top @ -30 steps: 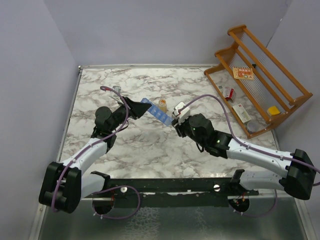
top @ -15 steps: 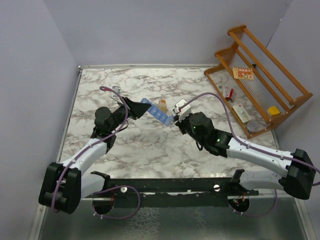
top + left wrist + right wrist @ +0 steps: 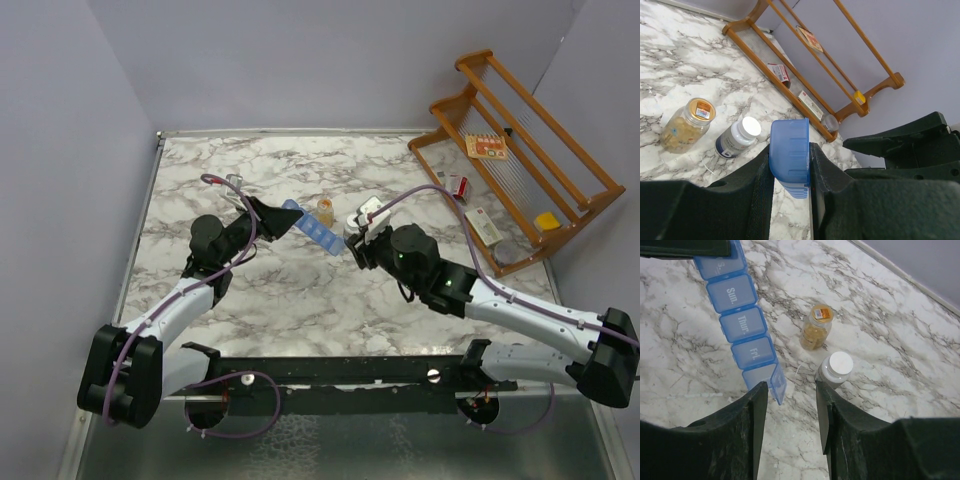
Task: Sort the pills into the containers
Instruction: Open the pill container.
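Top external view: the containers [image 3: 309, 228], a narrow strip of translucent blue lidded compartments, are seen held diagonally above the middle of the marble bench [image 3: 200, 170], between the two arms. One end of the strip is pinched by the left end effector [image 3: 282, 214]; in the left wrist view the blue end is clamped squarely between the two black fingers [image 3: 760, 175]. The strip is held well above the bench. The right end effector [image 3: 350, 245] is placed at the opposite end of the strip, its fingers spread with nothing pinched between them. In the right wrist view, lids marked "Thur." and "Fri." can be read, and the lid of the last compartment [image 3: 777, 384] is flipped open, just beside the left finger. An amber bottle [image 3: 816, 330] and a white bottle with a white cap [image 3: 836, 368] are stood upright close together, near the strip. A wooden rack [image 3: 520, 150] is set at the far right corner.
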Robot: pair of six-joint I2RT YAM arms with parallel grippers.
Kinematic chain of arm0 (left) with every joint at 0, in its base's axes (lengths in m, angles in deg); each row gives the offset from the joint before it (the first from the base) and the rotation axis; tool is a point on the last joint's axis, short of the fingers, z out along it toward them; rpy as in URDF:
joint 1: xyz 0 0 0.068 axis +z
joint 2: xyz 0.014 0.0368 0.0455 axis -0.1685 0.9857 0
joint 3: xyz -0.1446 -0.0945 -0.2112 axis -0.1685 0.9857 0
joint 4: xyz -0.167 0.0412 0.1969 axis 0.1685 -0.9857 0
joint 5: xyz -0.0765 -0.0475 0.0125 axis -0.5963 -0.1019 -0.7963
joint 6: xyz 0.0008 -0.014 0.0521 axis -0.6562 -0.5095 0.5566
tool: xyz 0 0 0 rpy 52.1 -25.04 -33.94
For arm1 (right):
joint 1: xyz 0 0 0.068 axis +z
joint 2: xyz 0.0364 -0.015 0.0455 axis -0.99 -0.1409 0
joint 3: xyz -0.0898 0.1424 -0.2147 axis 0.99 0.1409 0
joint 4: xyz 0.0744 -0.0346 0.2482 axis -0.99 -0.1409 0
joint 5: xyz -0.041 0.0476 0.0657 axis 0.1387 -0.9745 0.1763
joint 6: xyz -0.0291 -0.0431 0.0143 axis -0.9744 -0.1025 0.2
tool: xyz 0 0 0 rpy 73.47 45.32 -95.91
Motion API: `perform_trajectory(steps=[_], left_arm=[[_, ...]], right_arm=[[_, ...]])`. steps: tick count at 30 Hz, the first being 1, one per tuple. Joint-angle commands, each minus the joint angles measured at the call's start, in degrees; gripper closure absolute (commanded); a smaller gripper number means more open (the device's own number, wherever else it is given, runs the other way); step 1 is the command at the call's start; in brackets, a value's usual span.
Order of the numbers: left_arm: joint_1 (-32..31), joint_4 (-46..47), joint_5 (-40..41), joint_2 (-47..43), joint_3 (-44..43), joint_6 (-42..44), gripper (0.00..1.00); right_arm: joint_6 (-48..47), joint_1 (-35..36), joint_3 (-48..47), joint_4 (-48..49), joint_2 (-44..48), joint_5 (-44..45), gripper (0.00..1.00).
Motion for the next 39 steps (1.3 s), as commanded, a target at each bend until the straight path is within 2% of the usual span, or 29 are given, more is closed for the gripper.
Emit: perform_trajectory(steps=[1, 14, 21, 31, 37, 39], left_arm=[[-0.14, 1.22, 1.01, -0.86, -0.07, -0.28, 1.00], [-0.14, 1.24, -0.25, -0.52, -0.91, -1.03, 1.00], [-0.14, 1.22, -0.63, -0.89, -0.96, -1.86, 1.00], [-0.14, 1.22, -1.21, -0.92, -0.84, -2.41, 1.00], [-0.06, 1.23, -1.35, 0.00, -0.45, -2.39, 1.00], [-0.14, 1.23, -1.59, 0.43, -0.32, -2.13, 0.91]], right_arm=[[0.86, 0.33, -0.75, -0.84, 0.11, -4.13, 0.56], [1.73, 0.59, -0.48, -0.28, -3.38, -4.71, 0.56], [1.34, 0.59, -0.08, 1.18, -4.85, -4.19, 0.62], [1.43, 0.58, -0.80, 2.06, -7.76, -4.42, 0.97], [0.12, 0.59, -1.02, 0.99, -7.94, -4.26, 0.99], [-0.18, 0.63, -1.06, 0.17, -7.52, -4.13, 0.99]])
